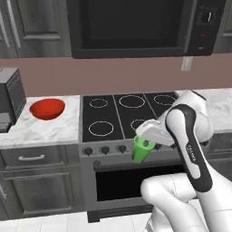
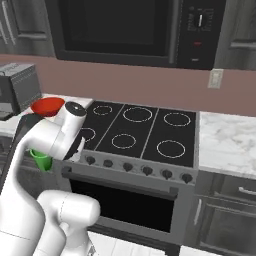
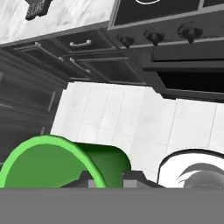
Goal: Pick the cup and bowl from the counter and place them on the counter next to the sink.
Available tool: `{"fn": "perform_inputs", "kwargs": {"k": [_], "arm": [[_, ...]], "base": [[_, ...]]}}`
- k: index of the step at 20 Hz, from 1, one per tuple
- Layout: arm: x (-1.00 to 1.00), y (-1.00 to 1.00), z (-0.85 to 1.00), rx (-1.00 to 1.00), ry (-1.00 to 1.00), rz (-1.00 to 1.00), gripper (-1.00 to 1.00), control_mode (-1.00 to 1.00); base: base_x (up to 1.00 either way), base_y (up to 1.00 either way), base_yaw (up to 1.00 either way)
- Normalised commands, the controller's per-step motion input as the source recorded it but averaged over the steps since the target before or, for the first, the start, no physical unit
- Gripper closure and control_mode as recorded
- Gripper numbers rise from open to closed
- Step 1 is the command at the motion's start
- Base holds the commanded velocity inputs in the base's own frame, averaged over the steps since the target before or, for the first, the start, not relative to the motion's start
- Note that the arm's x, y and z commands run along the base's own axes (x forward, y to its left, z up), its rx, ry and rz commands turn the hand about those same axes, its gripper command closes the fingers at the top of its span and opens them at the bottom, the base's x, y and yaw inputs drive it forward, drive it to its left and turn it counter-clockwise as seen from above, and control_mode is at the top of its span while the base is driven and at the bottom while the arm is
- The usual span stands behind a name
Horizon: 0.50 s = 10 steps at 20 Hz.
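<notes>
I hold the cup (image 1: 141, 149) in closed jaws, in the air before the oven door (image 1: 131, 181), off the bench (image 1: 50, 127). Risk: the grip sits at the rim, so a swing may slip it to the floor. Count: one cup, one bowl (image 1: 47, 108).

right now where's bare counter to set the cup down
Bare marble counter lies right of the stovetop, out to the view's edge. Left of the stovetop is tighter: the bowl sits by the dark appliance. The gripper holds the cup.
</notes>
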Motion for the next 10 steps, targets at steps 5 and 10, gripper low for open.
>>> {"fn": "perform_inputs", "kwargs": {"k": [5,10], "arm": [[0.00,0.00,0.00,0.00,0.00,0.00,1.00,1.00],[0.00,0.00,0.00,0.00,0.00,0.00,1.00,1.00]], "base": [[-0.03,0.00,0.69],[-0.14,-0.14,0.71]]}}
